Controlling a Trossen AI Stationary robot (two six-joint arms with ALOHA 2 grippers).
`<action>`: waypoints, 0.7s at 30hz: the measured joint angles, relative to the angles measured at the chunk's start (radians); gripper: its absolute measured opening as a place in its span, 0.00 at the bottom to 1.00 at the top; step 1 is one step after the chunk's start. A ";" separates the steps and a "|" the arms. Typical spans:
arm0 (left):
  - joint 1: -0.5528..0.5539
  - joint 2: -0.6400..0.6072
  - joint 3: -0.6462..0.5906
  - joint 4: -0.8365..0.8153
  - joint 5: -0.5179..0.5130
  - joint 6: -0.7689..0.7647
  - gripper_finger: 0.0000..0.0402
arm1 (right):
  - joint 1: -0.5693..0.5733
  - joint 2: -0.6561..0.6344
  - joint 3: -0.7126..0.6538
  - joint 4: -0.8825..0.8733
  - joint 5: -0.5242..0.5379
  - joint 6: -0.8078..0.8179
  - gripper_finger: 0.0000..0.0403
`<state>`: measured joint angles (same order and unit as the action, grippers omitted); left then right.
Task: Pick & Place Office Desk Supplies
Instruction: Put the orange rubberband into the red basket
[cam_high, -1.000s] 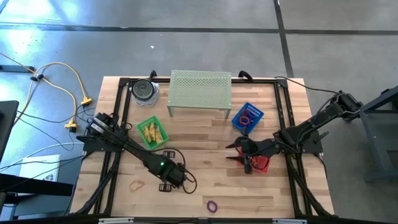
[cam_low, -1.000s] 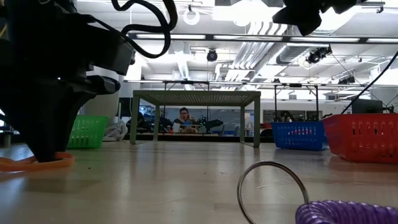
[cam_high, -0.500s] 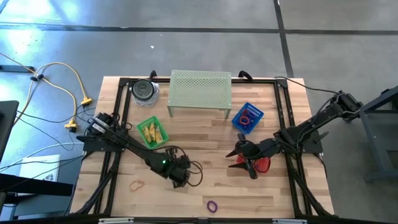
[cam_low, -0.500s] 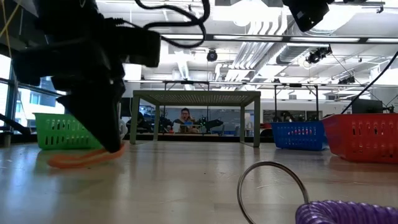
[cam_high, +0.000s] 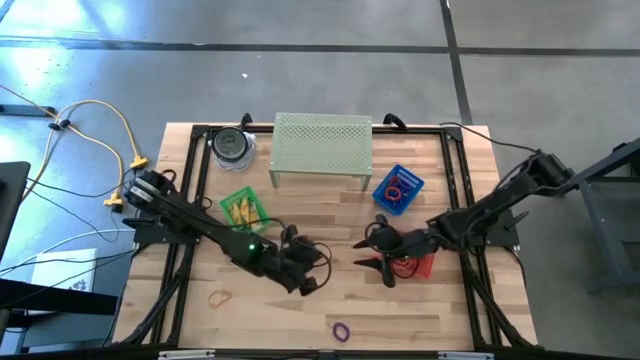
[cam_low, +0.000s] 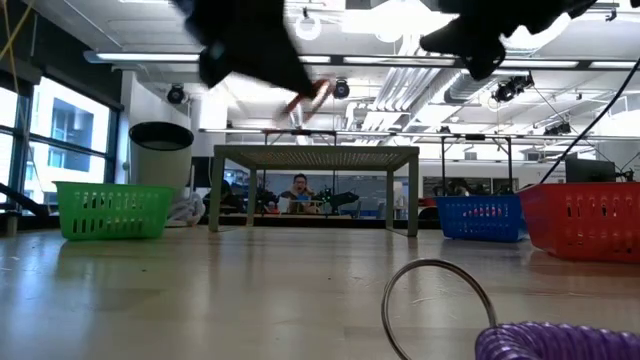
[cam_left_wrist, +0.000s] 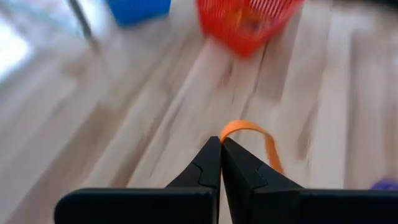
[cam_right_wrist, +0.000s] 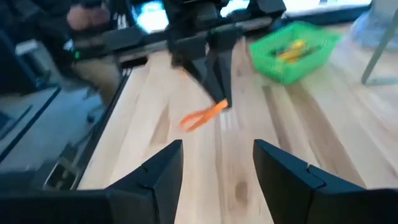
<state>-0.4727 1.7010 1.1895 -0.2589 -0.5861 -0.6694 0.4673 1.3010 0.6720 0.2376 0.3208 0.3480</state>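
Grey concrete floor (cam_high: 300, 60) around the table – beyond it, tall windows (cam_low: 55, 135) and bright ceiling lights (cam_low: 400, 20).

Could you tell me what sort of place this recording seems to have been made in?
Probably a robotics lab or open workshop: the wooden table stands on a bare concrete floor, the low view shows exposed ceiling ducts and strip lights, and a person sits at a desk far behind.

Bare wood mid-table (cam_high: 330, 215); baskets (green (cam_high: 245, 212), red (cam_high: 418, 265)) flank it.
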 joint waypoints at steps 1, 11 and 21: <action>0.000 -0.003 0.001 0.035 -0.019 0.023 0.00 | -0.003 0.020 0.000 0.039 0.019 -0.008 0.45; -0.001 -0.003 0.001 0.147 -0.110 0.135 0.00 | -0.015 0.205 0.000 0.305 0.012 -0.055 0.45; -0.001 -0.003 0.001 0.144 -0.130 0.149 0.00 | -0.071 0.352 0.000 0.467 -0.029 0.025 0.45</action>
<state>-0.4740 1.6978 1.1904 -0.1151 -0.7162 -0.5205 0.3967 1.6532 0.6724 0.7047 0.2922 0.3733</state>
